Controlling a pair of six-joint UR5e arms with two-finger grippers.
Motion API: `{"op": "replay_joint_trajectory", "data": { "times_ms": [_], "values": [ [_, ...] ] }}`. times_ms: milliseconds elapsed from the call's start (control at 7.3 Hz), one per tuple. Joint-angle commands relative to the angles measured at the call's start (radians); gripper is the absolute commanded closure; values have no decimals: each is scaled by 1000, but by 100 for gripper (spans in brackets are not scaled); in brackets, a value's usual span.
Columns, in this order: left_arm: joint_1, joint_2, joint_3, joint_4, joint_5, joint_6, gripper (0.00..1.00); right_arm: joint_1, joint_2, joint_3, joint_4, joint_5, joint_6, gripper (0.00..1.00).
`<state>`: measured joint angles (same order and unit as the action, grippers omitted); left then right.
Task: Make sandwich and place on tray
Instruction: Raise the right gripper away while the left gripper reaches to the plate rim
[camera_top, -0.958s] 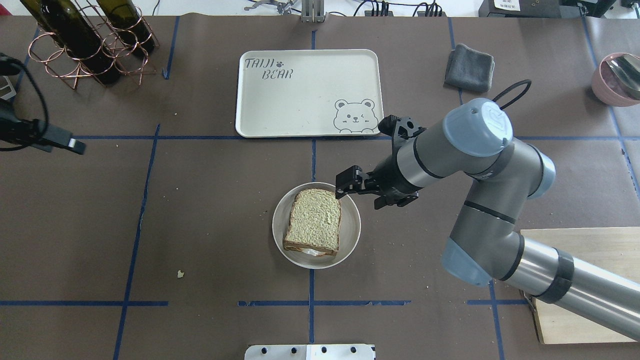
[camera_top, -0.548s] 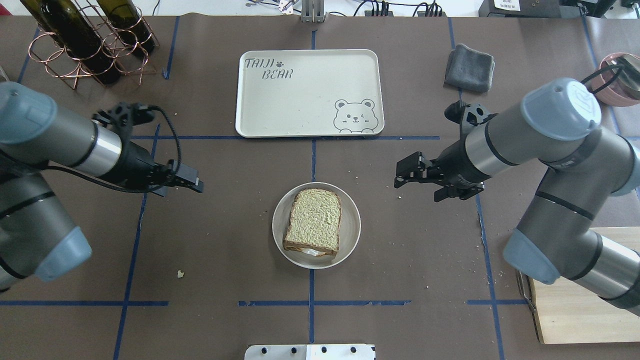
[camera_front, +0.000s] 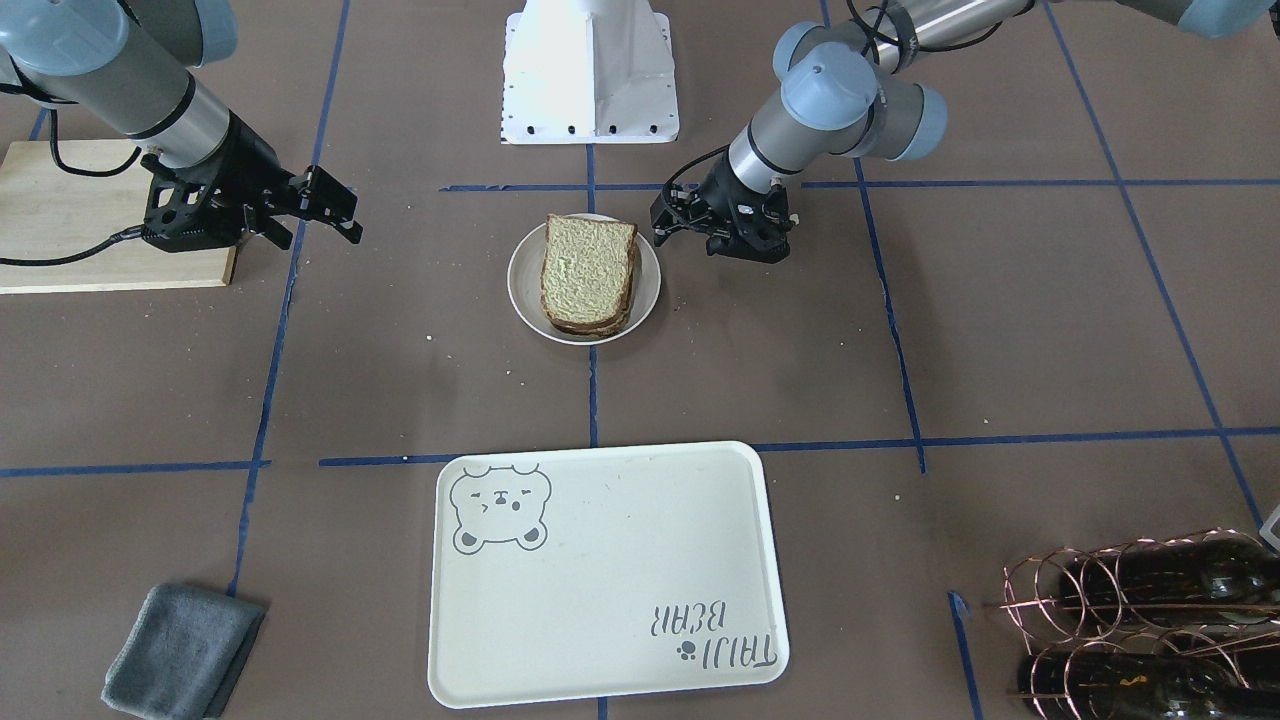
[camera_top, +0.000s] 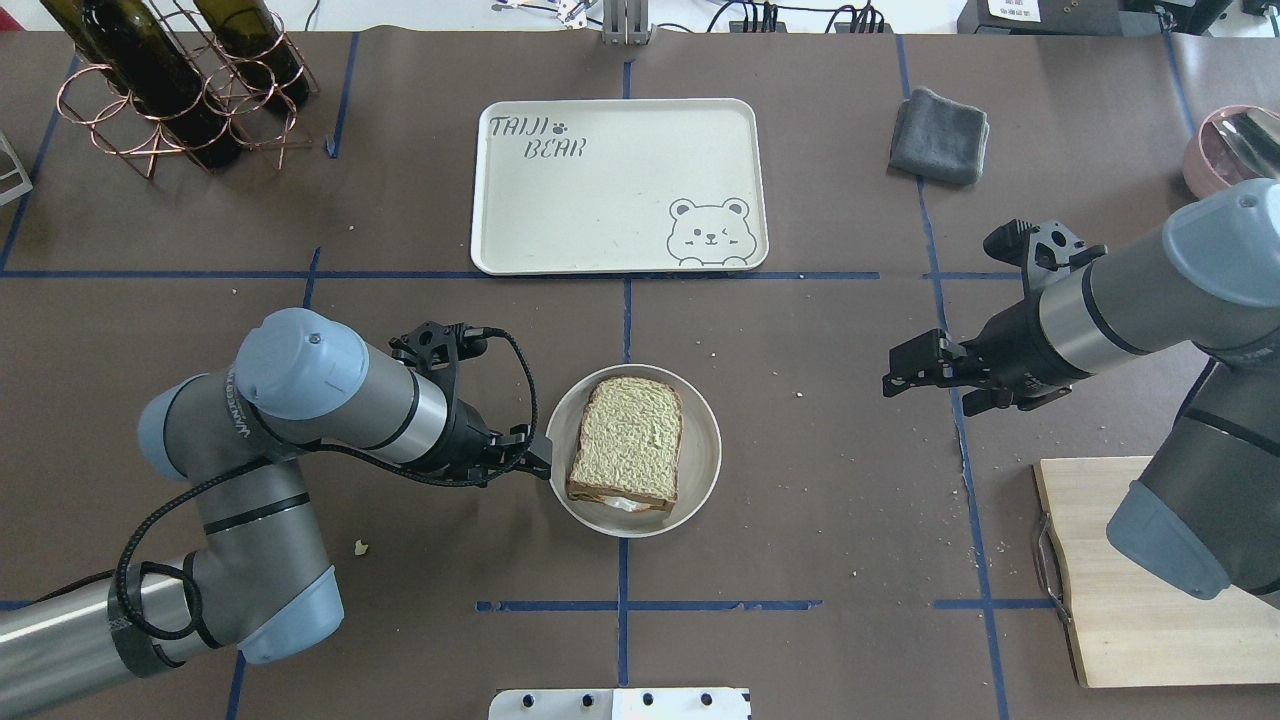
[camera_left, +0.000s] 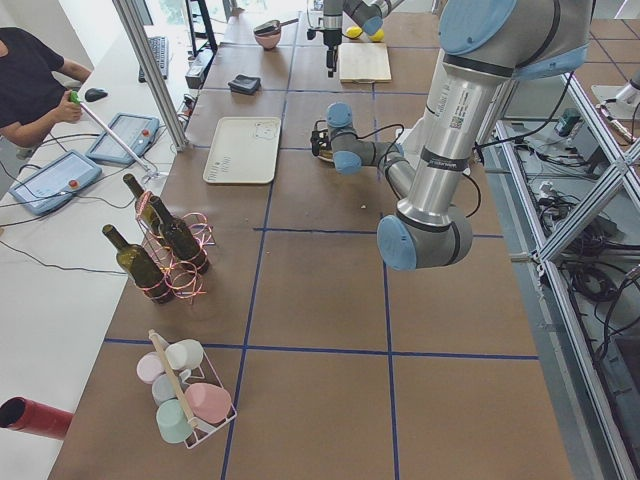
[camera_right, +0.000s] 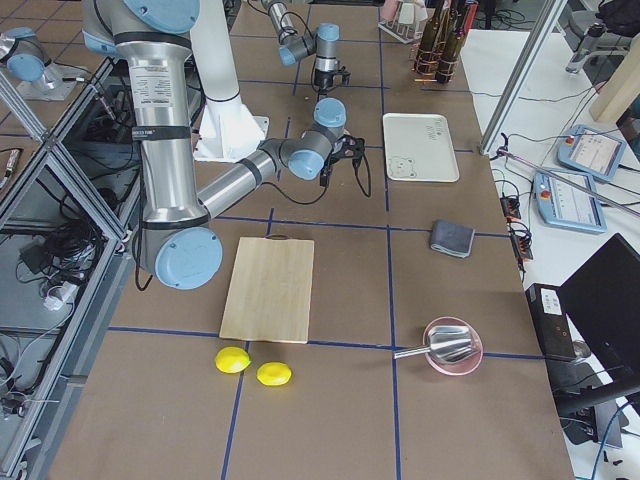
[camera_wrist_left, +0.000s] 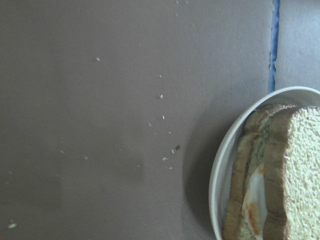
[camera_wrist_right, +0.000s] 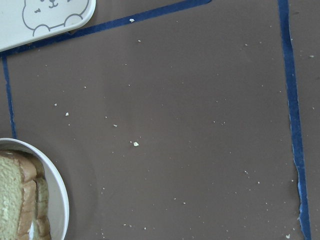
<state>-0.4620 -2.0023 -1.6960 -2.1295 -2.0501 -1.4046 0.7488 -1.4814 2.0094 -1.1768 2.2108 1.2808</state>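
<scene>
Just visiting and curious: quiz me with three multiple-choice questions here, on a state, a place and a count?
1. The large cream rectangular bear-printed tray is: A bare; B stacked with cups; C upside down.
2. The bread-and-egg sandwich sits: A on that tray; B on a small round white plate; C straight on the table.
3. Yellow lemons beside the pale wooden cutting board: A one; B two; C five.
Answers: A, nothing lies on it; B, its rim rings the bread; B, two show by the board.
</scene>
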Motion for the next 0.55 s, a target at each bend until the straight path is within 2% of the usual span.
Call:
{"op": "replay_joint_trajectory", "data": {
  "times_ms": [0,411],
  "values": [
    [13,-30,30,0,2,1,53,1,-5,2,0,0,-3,1],
    [13,-76,64,-4,42,4,59,0,-14,0,0,-8,-5,0]
  ]
}}
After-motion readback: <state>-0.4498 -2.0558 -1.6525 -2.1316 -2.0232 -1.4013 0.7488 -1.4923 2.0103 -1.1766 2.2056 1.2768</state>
